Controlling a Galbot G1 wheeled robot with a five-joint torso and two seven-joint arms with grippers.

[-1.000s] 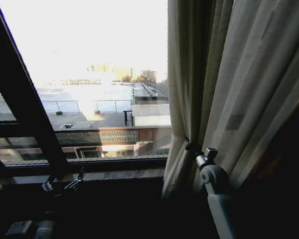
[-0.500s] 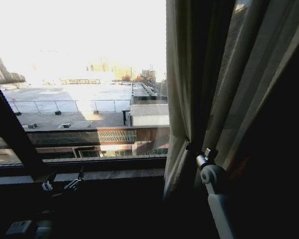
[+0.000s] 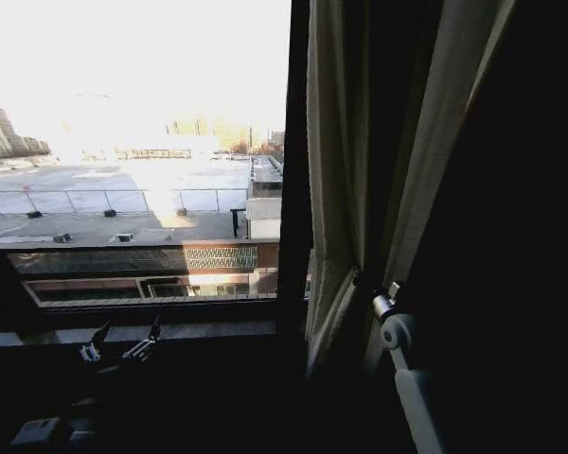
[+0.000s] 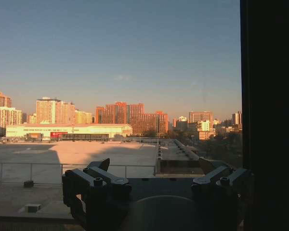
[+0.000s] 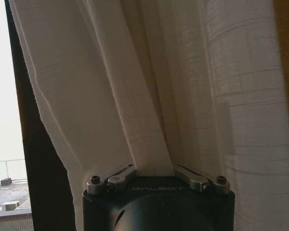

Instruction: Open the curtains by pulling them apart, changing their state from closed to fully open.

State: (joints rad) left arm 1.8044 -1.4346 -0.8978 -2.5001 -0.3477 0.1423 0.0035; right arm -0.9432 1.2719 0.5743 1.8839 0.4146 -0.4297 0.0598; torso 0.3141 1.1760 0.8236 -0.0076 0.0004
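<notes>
Gripping bunched fold of curtains, right gripper clamps fabric at window's right side; fingertips buried in pleats, hard to make out; room below sill in deep shadow; left gripper hangs low near sill, fingers spread, holding nothing; dark window frame just beside curtain edge.

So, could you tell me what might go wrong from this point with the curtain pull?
1. The right gripper pinches only a narrow fold of the curtain; the sheer fabric could slip out of the fingers if the pull gets harder.
2. The curtain hangs bunched beside the dark window frame bar and might snag on it.
3. The left gripper hovers open by the sill, so nothing backs up that one hold.
</notes>
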